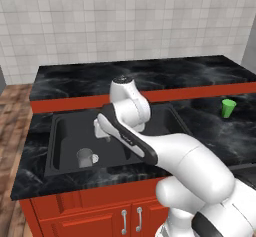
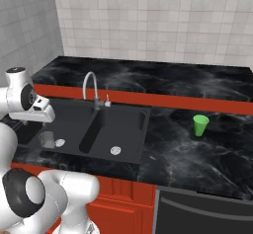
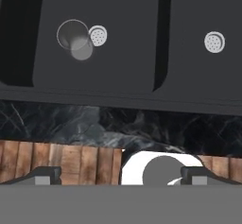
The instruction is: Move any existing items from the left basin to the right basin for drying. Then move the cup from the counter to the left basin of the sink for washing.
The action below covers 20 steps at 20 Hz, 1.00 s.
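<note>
A grey tumbler point(image 3: 73, 38) stands beside the left basin's point(image 3: 118, 62) drain, apparently touching it; above the sink point(image 2: 128, 144), the gripper point(image 3: 118, 175) hangs wide open, empty.

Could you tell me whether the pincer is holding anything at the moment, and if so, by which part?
Nothing is held. The pincer is open and empty above the sink's front edge; the grey tumbler stands untouched in the left basin.

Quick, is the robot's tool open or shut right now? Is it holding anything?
Tool: open and empty, above the sink's front edge; the grey tumbler stands untouched in the left basin.
</note>
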Available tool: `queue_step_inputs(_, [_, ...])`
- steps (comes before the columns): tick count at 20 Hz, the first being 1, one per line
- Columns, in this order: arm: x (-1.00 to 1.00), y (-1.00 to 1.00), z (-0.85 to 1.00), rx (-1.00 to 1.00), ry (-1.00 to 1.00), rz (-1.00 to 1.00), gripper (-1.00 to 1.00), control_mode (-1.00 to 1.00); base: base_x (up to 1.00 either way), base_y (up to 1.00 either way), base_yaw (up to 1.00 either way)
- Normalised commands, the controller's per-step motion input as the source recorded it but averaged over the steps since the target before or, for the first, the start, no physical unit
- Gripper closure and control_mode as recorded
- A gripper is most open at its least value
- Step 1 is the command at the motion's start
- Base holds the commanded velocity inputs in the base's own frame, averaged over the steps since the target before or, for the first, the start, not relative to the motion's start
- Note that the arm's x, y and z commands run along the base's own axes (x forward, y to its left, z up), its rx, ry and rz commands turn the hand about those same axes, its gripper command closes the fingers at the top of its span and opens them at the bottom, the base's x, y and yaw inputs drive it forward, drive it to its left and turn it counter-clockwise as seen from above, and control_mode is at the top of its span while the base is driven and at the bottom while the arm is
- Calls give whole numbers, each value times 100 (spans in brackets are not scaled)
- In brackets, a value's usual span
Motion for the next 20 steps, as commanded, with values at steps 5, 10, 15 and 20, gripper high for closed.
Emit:
queue_step_inputs(5, [14,9,-15,0,0,0,-100,-100,0,0,0])
queue_step_inputs(10, [19,9,-14,0,1,0,-100,-100,0,0,0])
queue_step_inputs(15, [17,9,-15,0,2,0,-100,-100,0,0,0])
queue_step_inputs(20, [17,10,-13,0,6,0,-100,-100,0,0,0])
